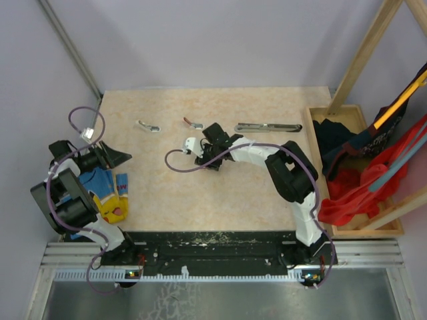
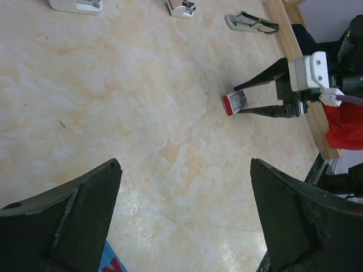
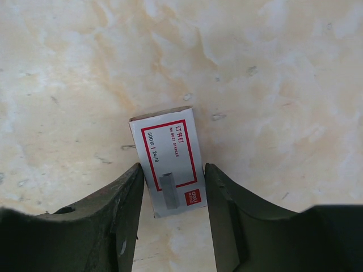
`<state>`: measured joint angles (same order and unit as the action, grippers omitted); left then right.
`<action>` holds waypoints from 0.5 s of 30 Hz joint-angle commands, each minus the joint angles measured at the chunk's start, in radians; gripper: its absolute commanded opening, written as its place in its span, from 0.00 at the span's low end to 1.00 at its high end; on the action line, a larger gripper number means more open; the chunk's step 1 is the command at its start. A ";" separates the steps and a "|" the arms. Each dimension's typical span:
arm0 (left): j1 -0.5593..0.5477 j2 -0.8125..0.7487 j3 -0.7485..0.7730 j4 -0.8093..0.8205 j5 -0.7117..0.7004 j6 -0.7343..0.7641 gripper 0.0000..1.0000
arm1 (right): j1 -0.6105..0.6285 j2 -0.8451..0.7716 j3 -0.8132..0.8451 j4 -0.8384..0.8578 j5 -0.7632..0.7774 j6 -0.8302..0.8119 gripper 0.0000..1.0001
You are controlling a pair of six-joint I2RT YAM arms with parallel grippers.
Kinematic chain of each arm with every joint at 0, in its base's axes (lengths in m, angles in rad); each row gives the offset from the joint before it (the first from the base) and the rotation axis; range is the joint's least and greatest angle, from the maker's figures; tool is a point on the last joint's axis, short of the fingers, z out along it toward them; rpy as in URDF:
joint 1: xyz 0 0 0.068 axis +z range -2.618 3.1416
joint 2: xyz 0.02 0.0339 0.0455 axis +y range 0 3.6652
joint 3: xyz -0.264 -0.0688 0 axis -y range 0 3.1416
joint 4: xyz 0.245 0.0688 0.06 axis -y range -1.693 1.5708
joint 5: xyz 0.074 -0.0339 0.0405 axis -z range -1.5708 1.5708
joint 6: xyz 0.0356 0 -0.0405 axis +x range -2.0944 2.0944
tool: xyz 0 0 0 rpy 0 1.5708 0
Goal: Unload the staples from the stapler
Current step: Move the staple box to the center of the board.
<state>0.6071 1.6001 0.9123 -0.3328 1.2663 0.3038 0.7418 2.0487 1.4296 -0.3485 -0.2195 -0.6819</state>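
Stapler [image 1: 269,127] lies flat toward the far side of the table [image 1: 220,200], right of centre. Its long axis runs left to right, parallel to the far edge. Its rounded silvery end faces left, toward a small clip with a red tail [image 1: 193,123]. Its darker, narrower end points right and stops just short of the wooden tray [image 1: 343,109]. Neither arm touches it — it sits apart from both grippers.

Right gripper [image 3: 173,170] is nearer the middle of the table, in front of and to the left of the stapler, with its tips down at the surface. Between its fingers lies a white-and-red staple box [image 3: 167,147], resting on the table and slightly skewed to the fingers. The jaws stand partway in, one pad against each long side of the box — a grip on it, with the box not lifted.

Left gripper [image 1: 117,155] hangs over the table's left edge, jaws spread wide, with nothing between them but tabletop. It faces across the table toward the right gripper. Left of the clip along the far side lies another small silvery piece [image 1: 148,126]; what it is I cannot tell.
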 commanded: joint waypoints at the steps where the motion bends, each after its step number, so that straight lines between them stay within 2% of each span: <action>1: 0.009 -0.025 -0.011 -0.004 0.036 0.022 1.00 | -0.050 0.036 0.075 -0.001 -0.002 -0.048 0.46; 15: 0.019 -0.025 -0.010 -0.011 0.042 0.029 1.00 | -0.147 0.140 0.233 -0.049 -0.004 -0.127 0.46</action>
<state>0.6144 1.6001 0.9108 -0.3359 1.2766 0.3122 0.6201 2.1555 1.5967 -0.3878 -0.2214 -0.7692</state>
